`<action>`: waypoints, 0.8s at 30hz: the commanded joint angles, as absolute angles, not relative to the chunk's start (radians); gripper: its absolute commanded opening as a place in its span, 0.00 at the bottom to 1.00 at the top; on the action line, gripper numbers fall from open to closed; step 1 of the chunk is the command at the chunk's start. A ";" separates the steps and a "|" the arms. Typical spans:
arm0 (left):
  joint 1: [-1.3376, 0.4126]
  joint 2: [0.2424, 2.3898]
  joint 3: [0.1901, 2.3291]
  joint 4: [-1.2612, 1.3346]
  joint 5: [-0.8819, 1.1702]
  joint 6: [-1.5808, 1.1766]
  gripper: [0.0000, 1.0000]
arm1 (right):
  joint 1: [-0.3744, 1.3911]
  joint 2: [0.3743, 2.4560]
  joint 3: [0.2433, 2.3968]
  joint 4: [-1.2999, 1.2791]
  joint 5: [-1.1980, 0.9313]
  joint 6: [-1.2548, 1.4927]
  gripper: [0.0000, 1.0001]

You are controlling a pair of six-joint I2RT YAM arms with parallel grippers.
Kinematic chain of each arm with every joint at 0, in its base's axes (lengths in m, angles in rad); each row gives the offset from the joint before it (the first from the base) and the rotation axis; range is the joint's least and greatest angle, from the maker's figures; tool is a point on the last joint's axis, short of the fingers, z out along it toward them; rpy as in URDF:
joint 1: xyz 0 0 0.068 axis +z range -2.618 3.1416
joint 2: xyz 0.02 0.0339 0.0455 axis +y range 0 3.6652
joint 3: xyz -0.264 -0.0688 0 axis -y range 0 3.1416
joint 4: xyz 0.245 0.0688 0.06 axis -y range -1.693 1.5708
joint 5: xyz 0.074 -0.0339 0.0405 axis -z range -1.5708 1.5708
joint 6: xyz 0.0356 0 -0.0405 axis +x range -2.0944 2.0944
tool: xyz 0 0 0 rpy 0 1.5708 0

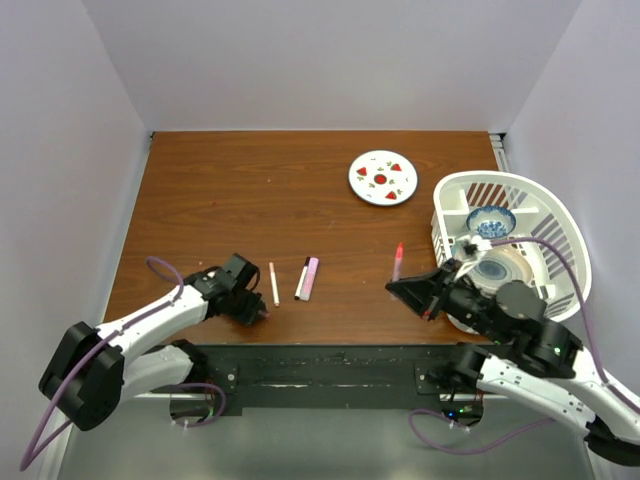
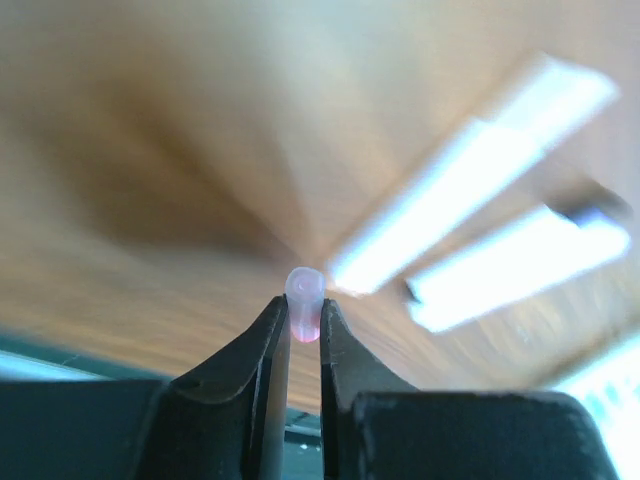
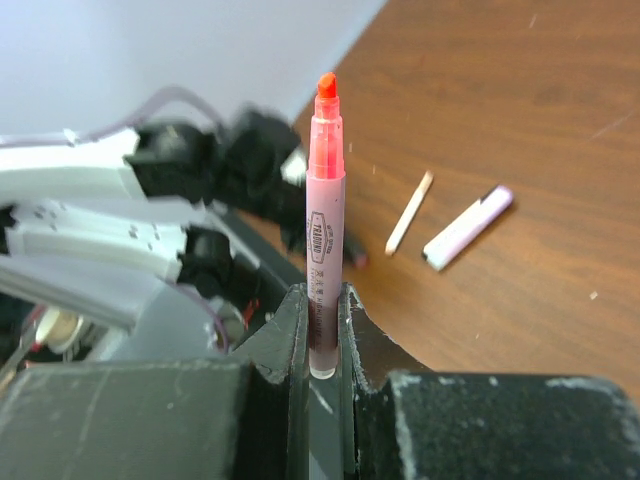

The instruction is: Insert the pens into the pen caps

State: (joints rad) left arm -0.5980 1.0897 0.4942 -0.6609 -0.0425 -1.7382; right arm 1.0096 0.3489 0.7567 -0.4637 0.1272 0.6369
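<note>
**Cap pinched on the left, red-tipped pen held upright on the right**

On the brown wooden table (image 1: 200,200), the left gripper (image 2: 304,310) sits low near the front edge. Its two black fingers (image 2: 262,350) are pressed onto a tiny pale pink tubular cap (image 2: 304,290), and the cap's round end pokes out beyond the fingertips.

Just right of that gripper, and apart from it, a thin white stick pen (image 1: 274,284) lies flat on the wood. Further right lie a white pen with a dark end (image 1: 302,279) and a thick pale pink marker (image 1: 312,276), side by side and very close together; whether they touch I cannot tell. Both point roughly away from the arms.

Right again, the right gripper (image 3: 324,300) is clamped on the lower barrel of a red-tipped pink pen (image 3: 325,190). In the wrist view the pen stands upright, tip pointing away from the fingers and clear of the wood.

Toward the far side rests a round white plate with red marks (image 1: 382,177). At the right edge stands a white slatted plastic basket (image 1: 500,177) holding a blue patterned bowl (image 1: 491,220).
</note>
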 commanded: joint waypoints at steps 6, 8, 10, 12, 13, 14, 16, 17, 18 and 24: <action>-0.603 0.959 0.645 0.023 0.101 -1.026 0.00 | 1.014 0.606 0.560 -0.025 -0.161 0.724 0.00; -0.606 0.927 0.609 0.163 0.230 -1.000 0.00 | 1.015 0.687 0.540 0.052 -0.204 0.738 0.00; -0.611 0.913 0.592 0.309 0.299 -0.989 0.00 | 1.014 0.766 0.531 0.162 -0.255 0.753 0.00; -0.629 0.917 0.591 0.407 0.371 -0.985 0.00 | 1.015 0.816 0.528 0.234 -0.287 0.765 0.00; -0.637 0.919 0.589 0.440 0.388 -0.985 0.00 | 1.014 0.856 0.526 0.251 -0.293 0.767 0.00; -0.653 0.919 0.589 0.465 0.409 -0.986 0.00 | 1.015 0.868 0.523 0.283 -0.298 0.773 0.00; -0.672 0.917 0.586 0.518 0.439 -0.985 0.00 | 1.014 0.882 0.517 0.307 -0.288 0.779 0.00; -0.676 0.917 0.587 0.526 0.446 -0.983 0.00 | 1.014 0.885 0.512 0.317 -0.284 0.784 0.00; -0.683 0.916 0.591 0.534 0.454 -0.980 0.00 | 1.015 0.881 0.511 0.321 -0.279 0.784 0.00; -0.696 0.905 0.598 0.489 0.488 -0.919 0.00 | 1.014 0.833 0.508 0.301 -0.233 0.784 0.00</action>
